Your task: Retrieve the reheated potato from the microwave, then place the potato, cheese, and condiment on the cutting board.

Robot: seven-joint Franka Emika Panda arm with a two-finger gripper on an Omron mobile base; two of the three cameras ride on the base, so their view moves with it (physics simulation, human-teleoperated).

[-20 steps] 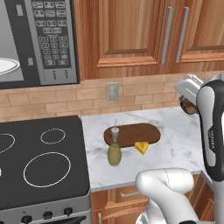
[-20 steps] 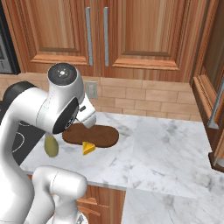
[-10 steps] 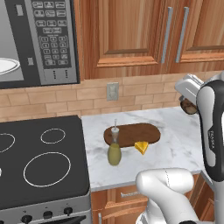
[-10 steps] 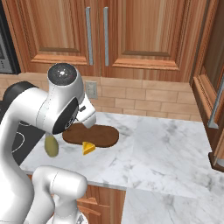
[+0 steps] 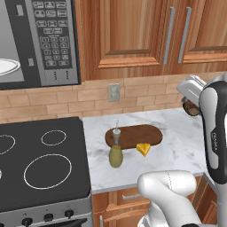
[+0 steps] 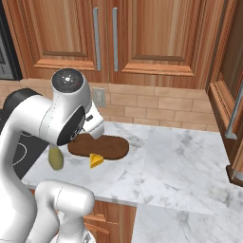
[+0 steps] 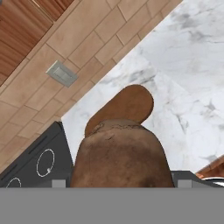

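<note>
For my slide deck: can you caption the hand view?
Gripper carrying the potato above the marble counter, cutting board just beyond.

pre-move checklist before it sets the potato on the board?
1. Potato held in gripper: ok, it sits between the jaws in the hand view.
2. Cutting board has bare space: ok, most of its top is free.
3. Condiment off the drop spot: ok, at the board's left front edge.
4. Cheese position: ok, only at the board's front edge.
5. Gripper over board: not ok, it is off to the right.
</note>
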